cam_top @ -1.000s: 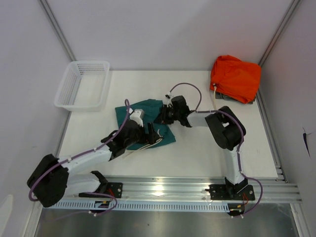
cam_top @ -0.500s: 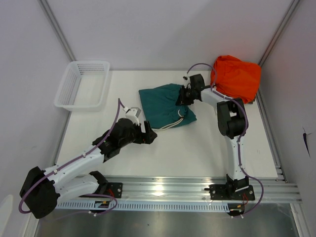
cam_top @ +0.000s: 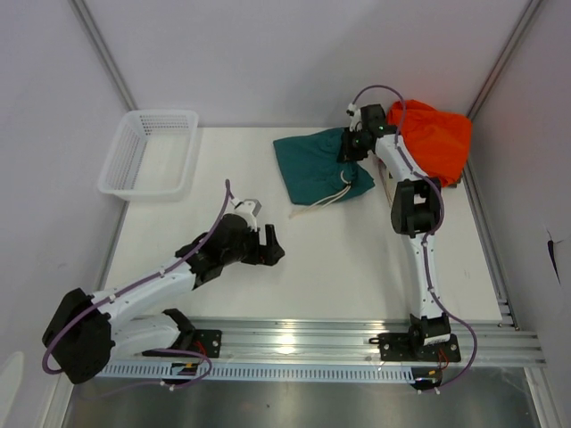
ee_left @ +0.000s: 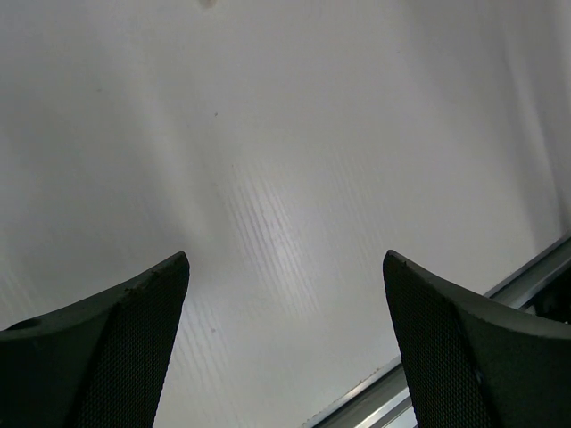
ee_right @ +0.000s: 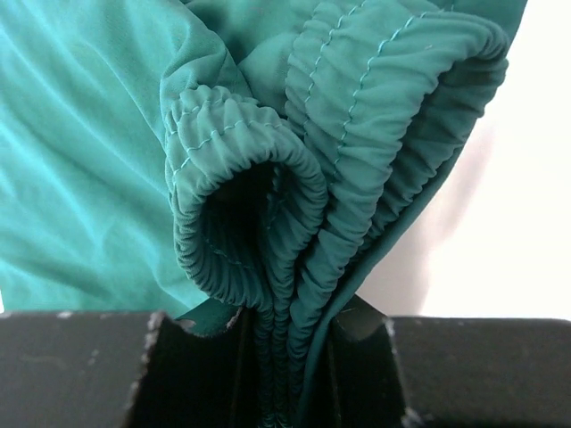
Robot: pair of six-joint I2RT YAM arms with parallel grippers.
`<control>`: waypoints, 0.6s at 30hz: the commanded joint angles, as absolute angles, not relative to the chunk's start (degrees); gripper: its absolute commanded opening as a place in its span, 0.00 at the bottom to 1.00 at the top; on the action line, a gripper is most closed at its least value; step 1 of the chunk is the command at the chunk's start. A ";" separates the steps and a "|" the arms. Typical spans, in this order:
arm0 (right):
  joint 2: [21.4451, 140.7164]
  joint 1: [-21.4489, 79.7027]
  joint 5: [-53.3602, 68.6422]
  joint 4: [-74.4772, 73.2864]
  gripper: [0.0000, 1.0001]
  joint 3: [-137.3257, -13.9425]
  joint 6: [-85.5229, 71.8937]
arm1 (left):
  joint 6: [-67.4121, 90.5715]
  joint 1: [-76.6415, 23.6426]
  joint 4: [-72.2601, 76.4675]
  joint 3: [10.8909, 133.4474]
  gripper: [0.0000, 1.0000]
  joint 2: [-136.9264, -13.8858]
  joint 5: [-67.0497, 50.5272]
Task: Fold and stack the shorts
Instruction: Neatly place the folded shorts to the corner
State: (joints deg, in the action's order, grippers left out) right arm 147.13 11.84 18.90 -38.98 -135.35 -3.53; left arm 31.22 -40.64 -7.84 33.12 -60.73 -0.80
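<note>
White tabletop (cam_top: 357,259), overhead view: the teal shorts (cam_top: 314,165) lay bunched at upper centre, near an orange garment (cam_top: 433,134) to their right, with the cream drawstring (cam_top: 323,201) trailing downward in the frame. The right fingers (ee_right: 89,374) were clamped on the gathered waistband (ee_right: 268,223). The left fingers (ee_left: 107,357) stood apart over bare tabletop, holding nothing. A white basket (cam_top: 152,152) sat at upper left.
</note>
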 commanded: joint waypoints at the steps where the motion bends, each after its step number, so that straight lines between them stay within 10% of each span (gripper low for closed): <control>1: 147.48 9.06 19.16 -42.19 0.00 -142.72 -1.67 | 29.36 -41.04 -8.44 35.94 0.91 -63.36 -2.46; 18: 142.47 1.76 25.75 -35.07 0.00 -148.54 -5.62 | 28.74 -41.04 -6.06 40.95 0.90 -74.79 -5.45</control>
